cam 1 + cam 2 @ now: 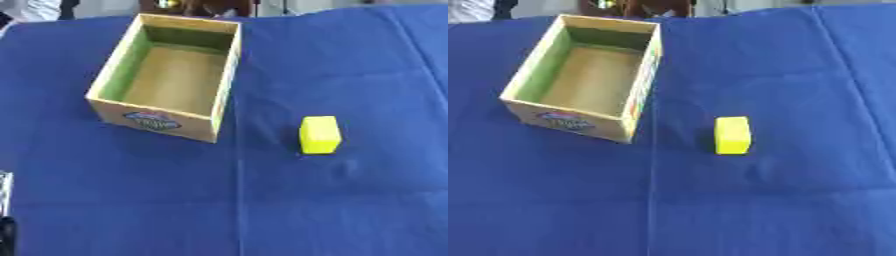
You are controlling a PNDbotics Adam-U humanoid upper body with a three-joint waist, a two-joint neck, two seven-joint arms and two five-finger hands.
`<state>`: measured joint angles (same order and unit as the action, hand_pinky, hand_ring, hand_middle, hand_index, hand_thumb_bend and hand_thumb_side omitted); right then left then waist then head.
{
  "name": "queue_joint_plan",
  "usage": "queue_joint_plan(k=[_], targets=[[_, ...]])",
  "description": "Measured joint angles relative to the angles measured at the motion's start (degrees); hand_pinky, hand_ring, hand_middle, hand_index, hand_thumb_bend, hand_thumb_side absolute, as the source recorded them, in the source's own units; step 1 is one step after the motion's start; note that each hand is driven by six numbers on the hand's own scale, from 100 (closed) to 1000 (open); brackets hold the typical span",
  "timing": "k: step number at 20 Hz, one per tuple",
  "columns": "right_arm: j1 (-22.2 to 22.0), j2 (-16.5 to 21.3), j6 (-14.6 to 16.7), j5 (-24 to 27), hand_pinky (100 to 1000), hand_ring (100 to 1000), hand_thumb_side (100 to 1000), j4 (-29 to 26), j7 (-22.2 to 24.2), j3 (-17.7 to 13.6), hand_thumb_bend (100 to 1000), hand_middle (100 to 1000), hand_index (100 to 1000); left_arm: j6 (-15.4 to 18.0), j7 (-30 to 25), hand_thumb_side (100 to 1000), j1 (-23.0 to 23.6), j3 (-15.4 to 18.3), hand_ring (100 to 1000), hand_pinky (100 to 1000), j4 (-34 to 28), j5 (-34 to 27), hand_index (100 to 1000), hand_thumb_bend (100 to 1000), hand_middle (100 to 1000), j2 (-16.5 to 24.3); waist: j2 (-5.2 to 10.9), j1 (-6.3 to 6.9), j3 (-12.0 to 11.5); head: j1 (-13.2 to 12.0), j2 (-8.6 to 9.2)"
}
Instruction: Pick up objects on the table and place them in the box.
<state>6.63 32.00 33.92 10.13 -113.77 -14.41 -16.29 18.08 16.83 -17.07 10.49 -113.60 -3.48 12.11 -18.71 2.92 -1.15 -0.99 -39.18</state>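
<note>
**Open box at left, yellow block alone on the cloth at right**

At the far lower left edge of the left eye view, a sliver of dark and silver hardware [5,220] shows against the cloth; it may be part of the left hand, but whether its fingers are spread or closed cannot be told. The right hand shows in neither view.

The blue cloth [350,210] covers the whole table, with a straight fold line running down its middle toward the near edge and fainter creases on the right side.

The box [226,85] stands upright in the upper left, open at the top, with pale wooden walls, a green tint on the inside and a bare brown floor. A coloured label sits on its near outer wall. It is turned slightly, its near right corner pointing toward the fold line.

To the right of the box, and apart from it, the yellow block [319,134] rests on the cloth by itself, nearer than the box's front wall. Bare cloth lies on all sides of the block, widest toward the near and right edges.
</note>
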Motion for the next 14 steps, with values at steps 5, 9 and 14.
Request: queue_joint_plan(k=[5,9,14], targets=[[0.00,0.00,-0.02,0.00,714,750,1000,0.00,0.13,0.00,100,585,767,0.00,0.00,1000,0.00,0.00,587,483,0.00,0.00,768,176,649,0.00,0.00,-0.05,-0.02,-0.07,0.01],[-0.01,-0.08,-0.05,0.00,715,751,1000,0.00,0.15,0.00,100,585,767,-0.01,0.01,1000,0.00,0.00,587,483,0.00,0.00,768,176,650,0.00,0.00,-0.05,-0.07,-0.09,0.01],[-0.01,-0.06,-0.12,-0.19,731,767,1000,0.00,0.21,-0.17,111,602,782,-0.01,0.01,1000,0.00,0.00,587,483,0.00,0.00,768,175,650,0.00,0.00,-0.05,-0.09,-0.09,0.02]])
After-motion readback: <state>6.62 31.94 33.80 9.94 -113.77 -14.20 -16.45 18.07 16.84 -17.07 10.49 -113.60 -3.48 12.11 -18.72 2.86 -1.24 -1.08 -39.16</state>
